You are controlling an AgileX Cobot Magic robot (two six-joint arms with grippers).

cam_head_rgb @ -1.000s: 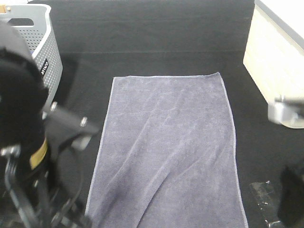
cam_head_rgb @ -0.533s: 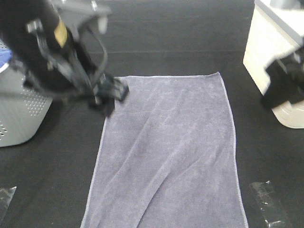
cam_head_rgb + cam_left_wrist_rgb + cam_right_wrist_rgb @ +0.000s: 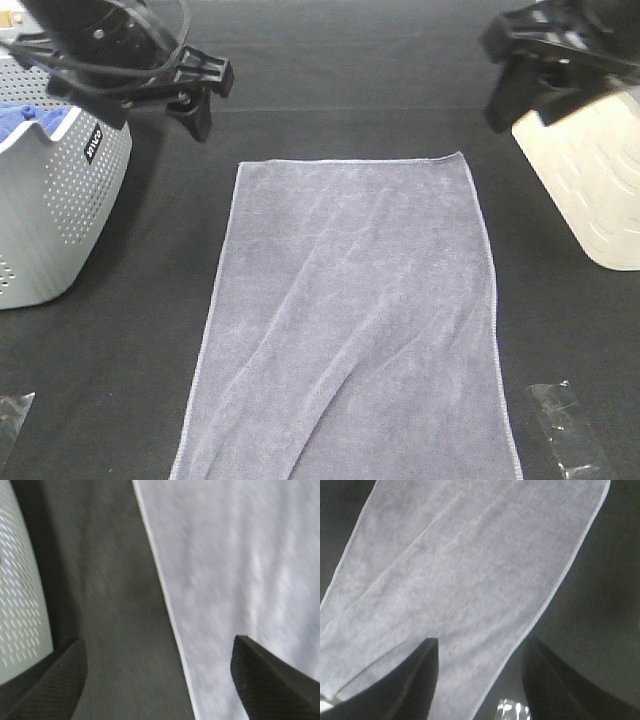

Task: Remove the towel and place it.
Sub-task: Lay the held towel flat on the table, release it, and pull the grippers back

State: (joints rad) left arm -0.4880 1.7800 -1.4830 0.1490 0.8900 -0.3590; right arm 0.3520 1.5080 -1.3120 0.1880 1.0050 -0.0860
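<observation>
The towel (image 3: 350, 320) lies flat and lengthwise on the black desk (image 3: 120, 380), with its near end cut off by the frame edge. To its left stands a grey basket (image 3: 50, 220) holding what appears to be blue cloth (image 3: 20, 112). Farther back, near the towel's far corners, the left end effector (image 3: 157, 647) and right end effector (image 3: 480, 645) hover with fingers spread, gripping nothing.

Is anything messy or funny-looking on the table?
Nothing is spilled or broken. The towel lies flat with a few soft creases. A blue cloth peeks out of the grey basket, and a crinkly strip of clear tape is stuck to the desk beside the towel's near corner.
</observation>
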